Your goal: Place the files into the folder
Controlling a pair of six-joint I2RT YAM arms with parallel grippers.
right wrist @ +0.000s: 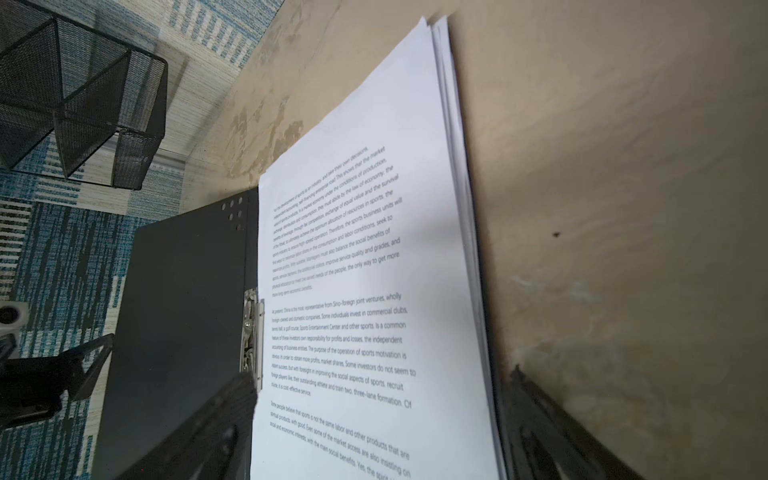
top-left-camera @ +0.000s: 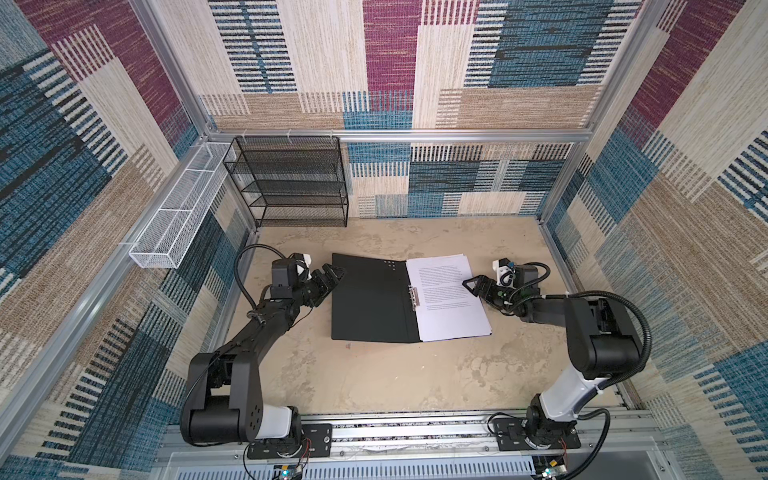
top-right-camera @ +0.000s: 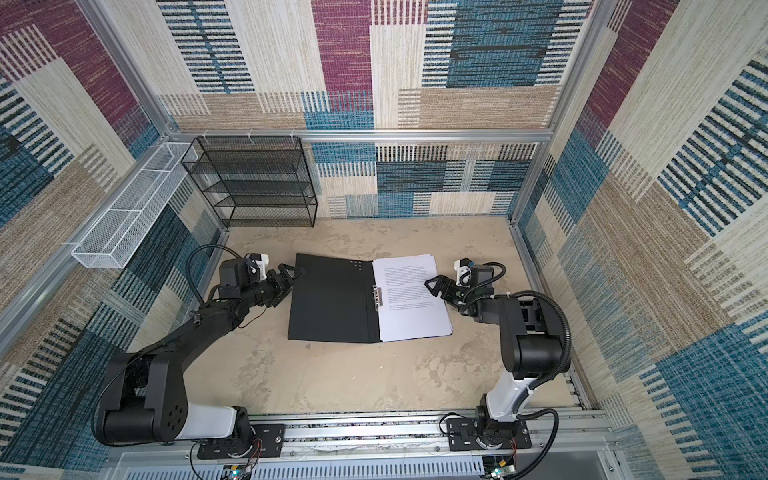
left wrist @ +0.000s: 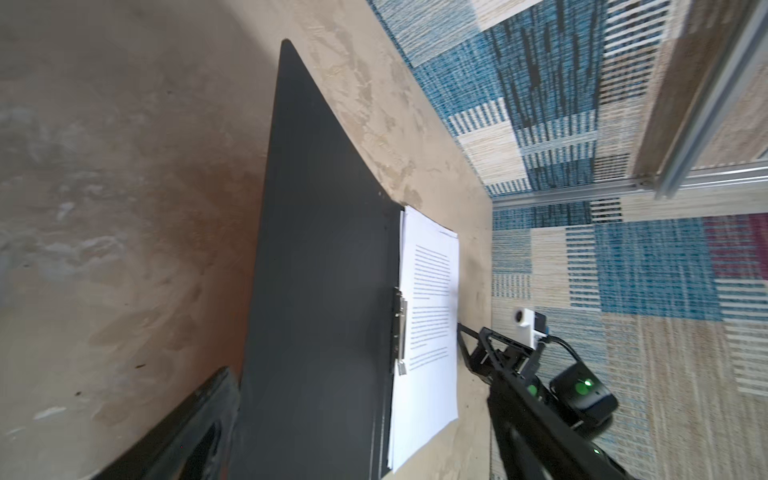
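Both top views: white printed paper sheets (top-left-camera: 451, 303) lie on the 3 o'clock half of the flat black-lined folder (top-left-camera: 365, 307), opened out. The left gripper (top-left-camera: 335, 275), jaws spread, sits nearest its bare 9 o'clock cover. The right gripper (top-left-camera: 471, 286) is spread too, empty.

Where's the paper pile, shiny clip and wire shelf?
White paper stack (top-left-camera: 446, 316): a top view, top sheet.
Silver metal clip (top-left-camera: 414, 298): a top view, its bar.
Black wire-mesh rack (top-left-camera: 295, 187): a top view, middle shelf.

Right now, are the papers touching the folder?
Touching. In a top view the papers lie flat on the right half of the open folder, with no gap showing.
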